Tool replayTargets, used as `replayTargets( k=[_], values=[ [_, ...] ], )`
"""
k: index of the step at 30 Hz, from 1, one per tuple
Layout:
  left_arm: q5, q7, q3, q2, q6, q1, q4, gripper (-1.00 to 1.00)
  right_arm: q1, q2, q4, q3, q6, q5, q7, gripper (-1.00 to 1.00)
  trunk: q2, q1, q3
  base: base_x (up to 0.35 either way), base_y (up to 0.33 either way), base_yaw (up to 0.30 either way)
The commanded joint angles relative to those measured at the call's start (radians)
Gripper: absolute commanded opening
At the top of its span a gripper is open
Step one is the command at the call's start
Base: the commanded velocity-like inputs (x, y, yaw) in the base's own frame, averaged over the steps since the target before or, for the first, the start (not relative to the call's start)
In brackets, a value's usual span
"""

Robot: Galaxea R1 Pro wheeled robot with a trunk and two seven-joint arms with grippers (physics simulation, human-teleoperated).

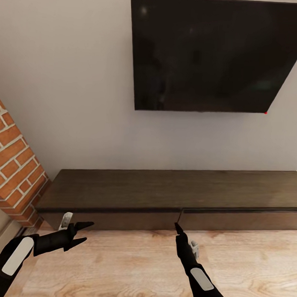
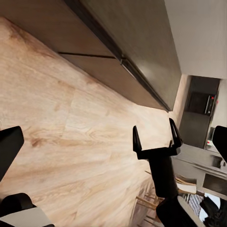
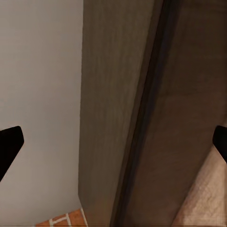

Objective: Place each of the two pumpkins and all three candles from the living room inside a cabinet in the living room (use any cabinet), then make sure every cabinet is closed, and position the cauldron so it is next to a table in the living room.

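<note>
Left claw [image 1: 82, 232] hangs spread and empty over the wood floor [image 1: 131, 268] in the head view; the right claw [image 1: 178, 228] points at the front of the cabinet [image 1: 164, 189], its drawers shut, beneath a wall television [image 1: 212, 52]. From the left wrist, the right claw [image 2: 157, 137] stands spread, empty. From the right wrist, the cabinet [image 3: 118, 118] meets the grey wall [image 3: 42, 94].

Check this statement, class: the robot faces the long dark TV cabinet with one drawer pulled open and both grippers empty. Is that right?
Not quite. The cabinet has its drawer fronts shut, flush along the front, as the head view shows; none is pulled open. The rest stands: the left gripper and the right gripper are open and hold nothing.
</note>
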Motion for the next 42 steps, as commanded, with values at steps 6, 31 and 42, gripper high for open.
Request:
replayTargets(
  k=[6,31,42],
  values=[
    [0.003,-0.015,-0.001,0.003,0.0,0.003,0.0,1.0,-0.002,0.002,-0.001,0.028,-0.006,-0.005,-0.01,1.0,-0.042,0.023,-0.019,0.0,0.0,0.0],
    [0.002,-0.112,-0.018,0.014,0.0,0.015,0.0,1.0,-0.002,0.002,0.003,0.025,0.001,-0.014,0.166,1.0,-0.217,0.119,-0.097,0.0,0.0,0.0],
    [0.002,-0.112,-0.019,0.015,0.0,0.015,0.0,1.0,-0.001,0.001,0.003,0.026,-0.001,-0.014,0.194,1.0,-0.294,0.161,-0.132,0.0,0.0,0.0]
  ],
)
